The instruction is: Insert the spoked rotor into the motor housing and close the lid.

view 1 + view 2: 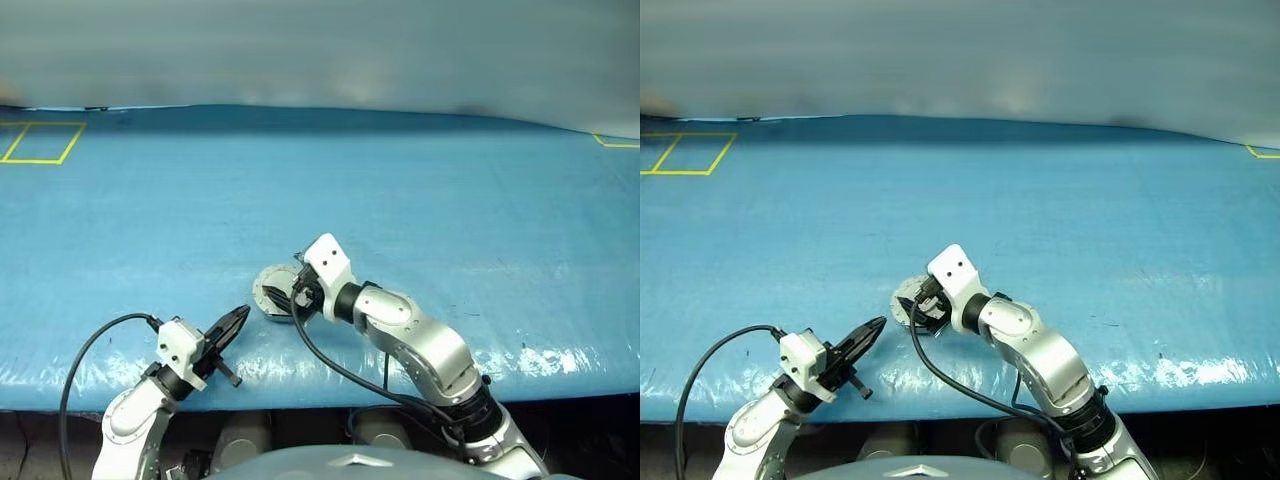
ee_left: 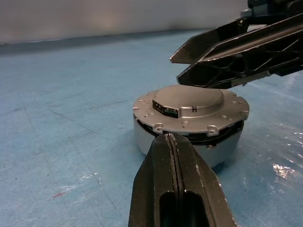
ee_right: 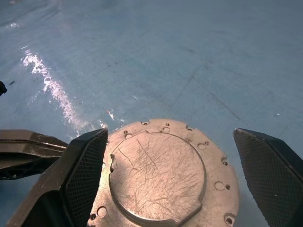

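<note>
The motor housing [image 2: 142,138] stands on the blue table near its front edge. The lid [image 2: 191,100] lies flat on top of it, plain grey face up, with a dark gap under its rim. The spoked rotor is hidden. My right gripper [image 3: 169,135] hovers just above the lid [image 3: 158,177], open, one finger on each side and nothing between them. My left gripper [image 1: 238,320] is shut and empty, pointing level at the housing [image 1: 268,292] from the near left, a short way off. In the left wrist view its closed tips [image 2: 171,138] sit in front of the housing wall.
A blue cover [image 1: 450,220] spreads over the whole table, shiny and wrinkled along the front edge [image 1: 520,365]. Yellow tape marks lie at the far left [image 1: 40,142] and far right [image 1: 615,141]. A black cable [image 1: 80,360] loops from the left arm.
</note>
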### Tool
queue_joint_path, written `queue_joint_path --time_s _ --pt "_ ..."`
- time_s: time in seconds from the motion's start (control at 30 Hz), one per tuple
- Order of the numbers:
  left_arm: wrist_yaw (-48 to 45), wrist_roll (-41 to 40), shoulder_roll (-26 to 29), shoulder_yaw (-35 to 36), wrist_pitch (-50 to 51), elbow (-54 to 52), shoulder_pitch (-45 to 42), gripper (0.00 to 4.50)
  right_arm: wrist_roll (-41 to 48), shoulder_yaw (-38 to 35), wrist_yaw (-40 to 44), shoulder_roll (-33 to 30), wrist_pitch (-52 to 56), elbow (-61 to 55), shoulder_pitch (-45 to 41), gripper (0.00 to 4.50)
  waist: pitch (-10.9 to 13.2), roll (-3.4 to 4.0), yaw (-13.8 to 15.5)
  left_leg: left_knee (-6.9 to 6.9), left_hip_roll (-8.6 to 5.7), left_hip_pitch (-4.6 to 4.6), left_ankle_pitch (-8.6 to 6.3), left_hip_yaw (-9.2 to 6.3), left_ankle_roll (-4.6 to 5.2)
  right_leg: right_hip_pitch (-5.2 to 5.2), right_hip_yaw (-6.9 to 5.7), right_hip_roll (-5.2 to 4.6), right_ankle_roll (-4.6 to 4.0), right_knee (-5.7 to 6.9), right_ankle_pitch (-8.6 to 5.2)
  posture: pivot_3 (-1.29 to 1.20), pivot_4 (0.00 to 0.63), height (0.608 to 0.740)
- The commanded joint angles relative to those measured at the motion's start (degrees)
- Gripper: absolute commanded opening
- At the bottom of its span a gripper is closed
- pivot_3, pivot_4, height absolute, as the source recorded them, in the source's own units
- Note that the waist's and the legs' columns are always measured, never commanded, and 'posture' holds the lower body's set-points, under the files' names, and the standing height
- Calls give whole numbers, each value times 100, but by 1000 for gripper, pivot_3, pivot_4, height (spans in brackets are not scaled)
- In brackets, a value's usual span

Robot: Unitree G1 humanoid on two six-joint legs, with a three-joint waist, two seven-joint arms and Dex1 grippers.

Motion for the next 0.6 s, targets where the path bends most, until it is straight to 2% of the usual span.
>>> queue_joint_path --time_s 0.03,0.6 --pt "34 -100 7 -27 -134 -31 -9 0 -73 33 97 41 -233 26 -27 4461 0 1 1 0 0 -1 0 0 0 0 0 0 0 0 1 0 150 740" --pt "349 -94 39 -93 -70 -31 -57 0 -445 338 392 -87 -511 204 97 4461 0 1 -16 -3 0 0 0 -1 0 -2 -1 0 2 0 0 0 150 740"
